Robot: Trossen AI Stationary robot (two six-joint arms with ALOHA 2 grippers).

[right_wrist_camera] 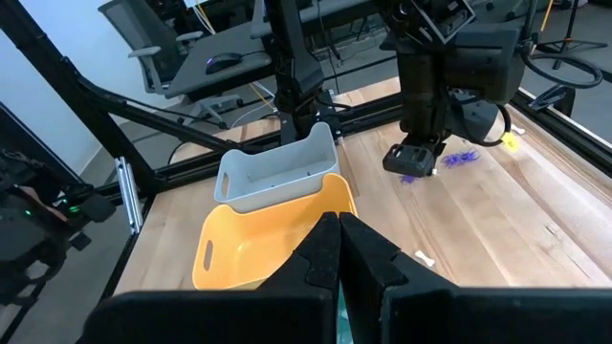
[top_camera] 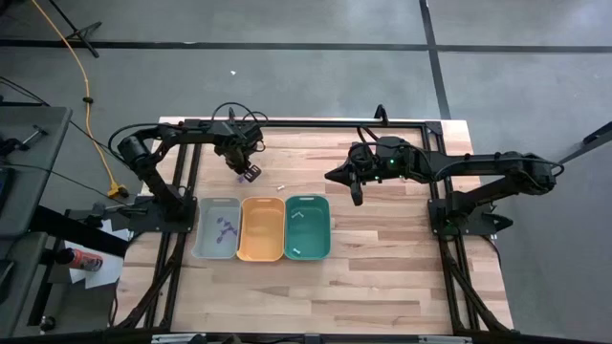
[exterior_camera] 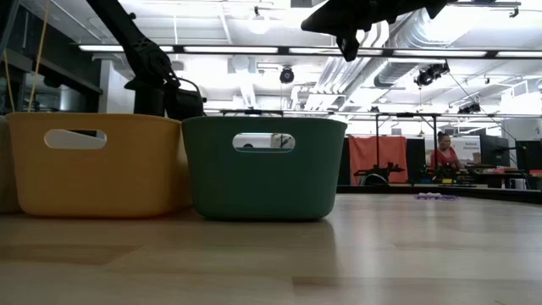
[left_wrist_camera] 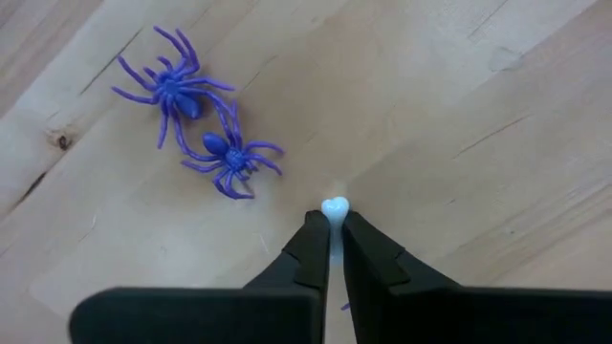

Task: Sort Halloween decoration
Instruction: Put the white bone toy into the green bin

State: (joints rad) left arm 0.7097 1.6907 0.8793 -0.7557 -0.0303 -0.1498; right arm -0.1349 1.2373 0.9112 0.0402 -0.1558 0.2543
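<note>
Looking across the bench (top_camera: 382, 277) from the front edge: three trays in a row, grey tray (top_camera: 216, 229) w/ purple spiders (top_camera: 226, 228) in it, orange tray (top_camera: 261, 229) in the middle, teal tray (top_camera: 307, 227) w/ a couple of white stick pieces (top_camera: 298, 216) inside. Just beyond the trays, one more white piece (top_camera: 283, 187) lies loose on the wood. Further back, left gripper (left_wrist_camera: 330, 229) is down at the bench, fingers (left_wrist_camera: 308, 250) pinched together on a small white bone-like piece (left_wrist_camera: 335, 206) whose rounded end pokes out past the tips; two purple spiders (left_wrist_camera: 201, 115) sit on the wood just beside it, touching each other. Right gripper (top_camera: 357, 196) hangs above the bench beyond the teal tray, fingers closed, holding nothing. Far room: a person in red (exterior_camera: 444, 153) at distant desks.
</note>
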